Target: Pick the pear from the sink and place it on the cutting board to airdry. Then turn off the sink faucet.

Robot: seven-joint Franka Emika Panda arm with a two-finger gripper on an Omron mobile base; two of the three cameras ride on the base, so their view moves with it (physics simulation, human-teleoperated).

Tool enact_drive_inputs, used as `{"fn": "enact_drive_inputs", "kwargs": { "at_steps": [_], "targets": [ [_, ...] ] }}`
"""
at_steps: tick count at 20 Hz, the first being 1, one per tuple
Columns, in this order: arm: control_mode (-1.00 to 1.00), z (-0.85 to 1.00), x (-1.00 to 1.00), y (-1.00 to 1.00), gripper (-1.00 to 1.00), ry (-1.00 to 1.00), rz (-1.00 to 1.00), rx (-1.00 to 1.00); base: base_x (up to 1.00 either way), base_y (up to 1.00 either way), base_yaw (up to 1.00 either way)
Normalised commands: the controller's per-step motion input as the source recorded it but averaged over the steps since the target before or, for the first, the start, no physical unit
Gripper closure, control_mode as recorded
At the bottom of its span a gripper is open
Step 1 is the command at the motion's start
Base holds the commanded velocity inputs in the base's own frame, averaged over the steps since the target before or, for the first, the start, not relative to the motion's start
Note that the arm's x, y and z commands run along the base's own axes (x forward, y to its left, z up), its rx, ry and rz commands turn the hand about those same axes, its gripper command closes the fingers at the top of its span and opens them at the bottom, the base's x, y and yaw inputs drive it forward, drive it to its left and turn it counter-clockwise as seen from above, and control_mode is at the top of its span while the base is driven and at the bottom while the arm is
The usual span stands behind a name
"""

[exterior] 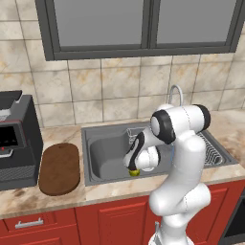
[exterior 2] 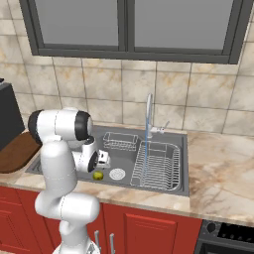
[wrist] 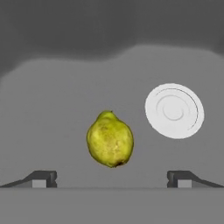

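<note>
While the arm reaches down into the sink [exterior: 95,158], the pincer [wrist: 111,179] hangs above the basin floor with its two dark fingertips [wrist: 41,178] spread wide apart, holding nothing and touching nothing.

Item, pear [wrist: 110,139]: yellow-green, lying on the grey sink floor just ahead of the pincer and centred between the two tips, apart from both. In the left base view the pear [exterior: 134,172] shows just below the hand; in the right base view the pear [exterior 2: 98,175] lies just beside the hand, near the basin's front wall.

Item, drain disc [wrist: 174,110]: round, white, ahead of the pincer and off to its right in the hand view, near the pear but not touching it.

Item, sink faucet [exterior 2: 148,115]: tall, silver, at the rear rim beyond the pincer, with a thin blue stream falling toward the wire drying rack [exterior 2: 158,165].

Item, cutting board [exterior: 59,168]: dark brown, flat on the counter outside the sink, well apart from the pincer, next to a black appliance [exterior: 16,139].
</note>
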Motion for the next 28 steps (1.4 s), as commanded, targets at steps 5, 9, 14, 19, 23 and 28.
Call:
{"fn": "enact_drive_inputs", "kwargs": {
  "at_steps": [5,9,14,19,23,28],
  "targets": [
    [-1.00,-0.21,0.26,0.07,-1.00,-0.03,0.00,0.00,0.00,0.00,0.00],
    [-1.00,-0.19,0.18,0.04,-1.00,-0.05,0.00,0.00,0.00,0.00,0.00],
    [-1.00,-0.18,0.01,0.00,-1.00,0.00,0.00,0.00,0.00,0.00,0.00],
    [-1.00,-0.06,0.00,0.00,-1.00,0.00,0.00,0.00,0.00,0.00,0.00],
    [-1.00,0.00,0.03,0.00,-1.00,0.06,0.00,0.00,0.00,0.00,0.00],
    [-1.00,-0.06,0.00,0.00,-1.00,0.09,0.00,0.00,0.00,0.00,0.00]
  ]
}}
